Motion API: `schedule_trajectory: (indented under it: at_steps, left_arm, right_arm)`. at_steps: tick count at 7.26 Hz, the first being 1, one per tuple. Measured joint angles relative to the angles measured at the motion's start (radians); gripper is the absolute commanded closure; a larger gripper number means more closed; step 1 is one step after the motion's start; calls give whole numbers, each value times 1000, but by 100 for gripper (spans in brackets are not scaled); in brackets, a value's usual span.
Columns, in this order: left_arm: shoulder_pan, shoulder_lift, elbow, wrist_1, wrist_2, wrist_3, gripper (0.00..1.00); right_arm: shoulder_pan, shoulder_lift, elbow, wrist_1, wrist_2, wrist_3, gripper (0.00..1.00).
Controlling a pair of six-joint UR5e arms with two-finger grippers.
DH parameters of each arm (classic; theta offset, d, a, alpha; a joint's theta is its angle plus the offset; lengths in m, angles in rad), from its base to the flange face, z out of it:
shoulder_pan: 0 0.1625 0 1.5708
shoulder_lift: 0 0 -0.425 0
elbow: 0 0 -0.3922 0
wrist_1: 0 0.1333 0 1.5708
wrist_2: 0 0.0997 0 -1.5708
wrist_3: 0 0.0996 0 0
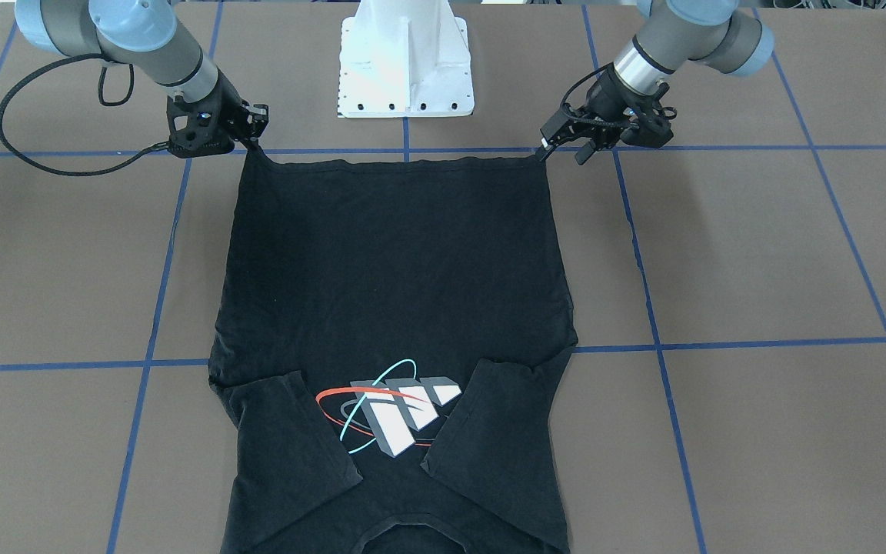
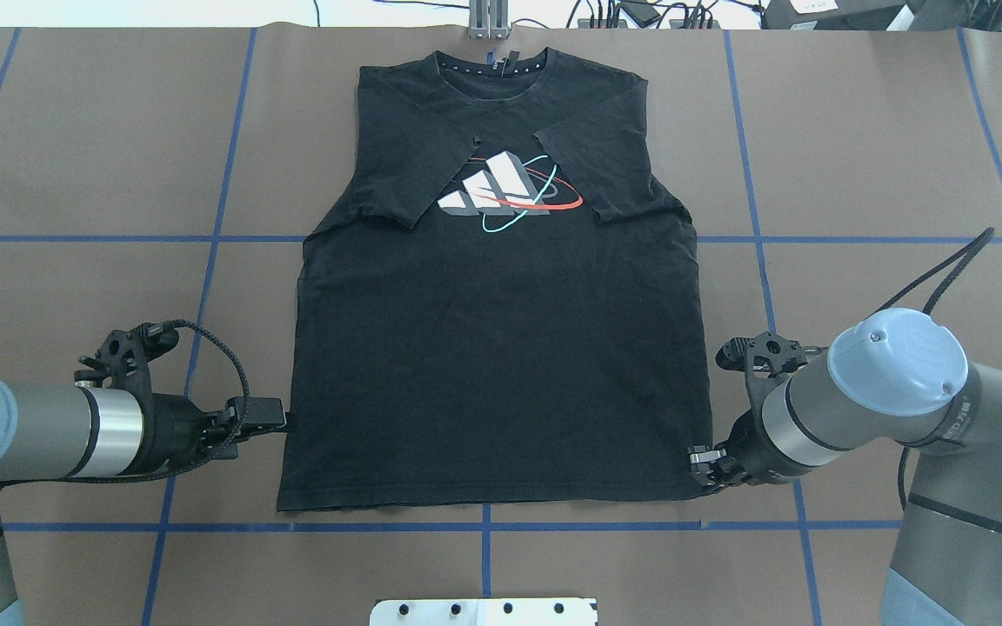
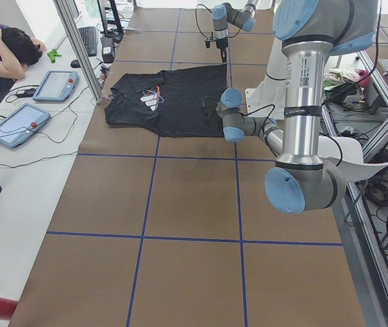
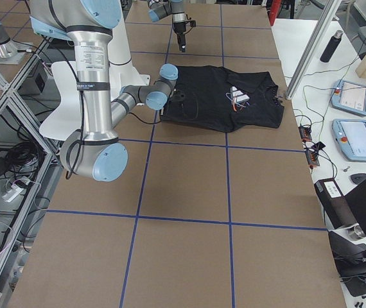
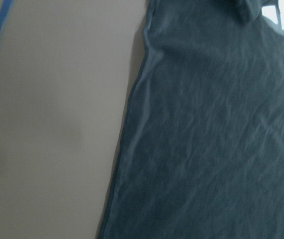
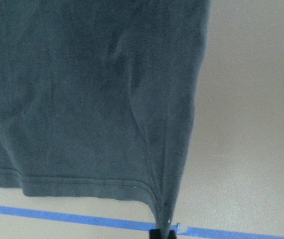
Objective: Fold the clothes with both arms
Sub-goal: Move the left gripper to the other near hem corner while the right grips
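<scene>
The black T-shirt (image 2: 501,348) lies flat on the brown table with its logo (image 2: 510,191) up and both sleeves folded in over the chest. Its hem is nearest the robot. My right gripper (image 2: 699,461) is shut on the hem corner; in the right wrist view the T-shirt's cloth (image 6: 107,99) rises to a pinched point at the bottom. My left gripper (image 1: 564,151) sits at the opposite hem corner with its fingers apart. In the left wrist view the T-shirt's side edge (image 5: 127,149) lies flat.
The white pedestal (image 1: 404,61) stands just behind the hem. Blue tape lines (image 2: 118,238) grid the table. A person (image 3: 3,48) leans on a side desk with tablets (image 3: 17,126) beyond the collar end. A black cable (image 1: 28,146) loops beside the right arm.
</scene>
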Motion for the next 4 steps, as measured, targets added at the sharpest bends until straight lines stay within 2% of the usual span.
schedule_trajectory:
  at_steps: [4]
  left_arm:
    - [65, -14, 55, 8, 59, -13, 1]
  right_arm:
    - [13, 0, 10, 0, 1, -1, 100]
